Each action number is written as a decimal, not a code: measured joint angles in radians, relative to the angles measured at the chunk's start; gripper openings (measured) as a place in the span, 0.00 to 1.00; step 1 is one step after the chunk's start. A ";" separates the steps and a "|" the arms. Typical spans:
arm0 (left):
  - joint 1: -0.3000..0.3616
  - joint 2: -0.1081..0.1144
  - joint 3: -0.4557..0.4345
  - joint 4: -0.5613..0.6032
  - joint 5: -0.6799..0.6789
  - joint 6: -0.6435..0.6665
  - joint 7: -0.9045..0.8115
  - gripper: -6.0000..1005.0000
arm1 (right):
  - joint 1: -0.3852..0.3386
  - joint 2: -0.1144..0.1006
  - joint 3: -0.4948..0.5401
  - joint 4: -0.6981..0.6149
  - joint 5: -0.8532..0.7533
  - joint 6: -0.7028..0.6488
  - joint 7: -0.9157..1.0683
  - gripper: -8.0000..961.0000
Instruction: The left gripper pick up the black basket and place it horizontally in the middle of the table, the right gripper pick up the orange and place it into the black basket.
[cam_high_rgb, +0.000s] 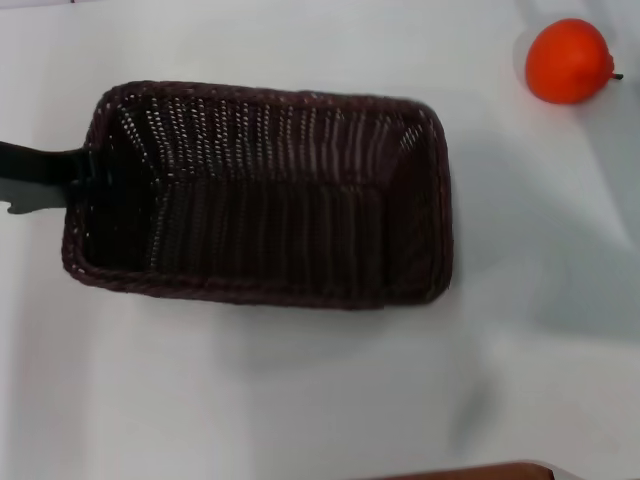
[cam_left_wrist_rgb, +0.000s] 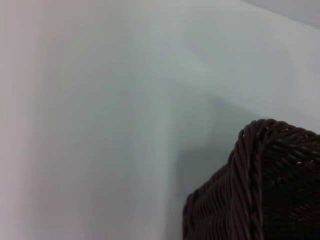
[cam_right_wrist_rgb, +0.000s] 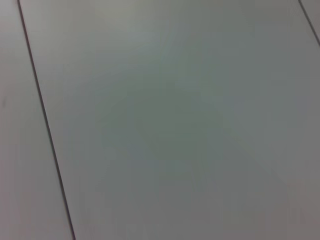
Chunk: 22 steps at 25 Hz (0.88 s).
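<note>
The black basket (cam_high_rgb: 270, 195) lies lengthwise across the middle of the white table (cam_high_rgb: 300, 400) in the head view, its open side up. My left gripper (cam_high_rgb: 80, 183) comes in from the left edge and is closed on the basket's left short rim. A corner of the basket's braided rim also shows in the left wrist view (cam_left_wrist_rgb: 260, 185). The orange (cam_high_rgb: 568, 60) sits on the table at the far right, well apart from the basket. The right gripper is out of view; the right wrist view shows only a pale surface.
A brown edge (cam_high_rgb: 470, 472) shows at the bottom of the head view. A thin dark seam (cam_right_wrist_rgb: 45, 125) crosses the surface in the right wrist view. Bare table lies between the basket and the orange.
</note>
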 joint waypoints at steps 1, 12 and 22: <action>0.004 -0.001 -0.008 0.005 -0.012 0.004 -0.014 0.16 | 0.005 0.000 0.001 0.005 0.000 -0.015 -0.001 0.82; 0.064 -0.004 0.066 -0.016 -0.073 0.069 -0.073 0.17 | 0.006 -0.001 0.003 0.025 0.000 -0.036 -0.011 0.82; 0.079 0.004 0.082 -0.042 -0.083 0.075 -0.040 0.19 | -0.013 0.003 -0.003 0.014 -0.005 -0.010 -0.013 0.82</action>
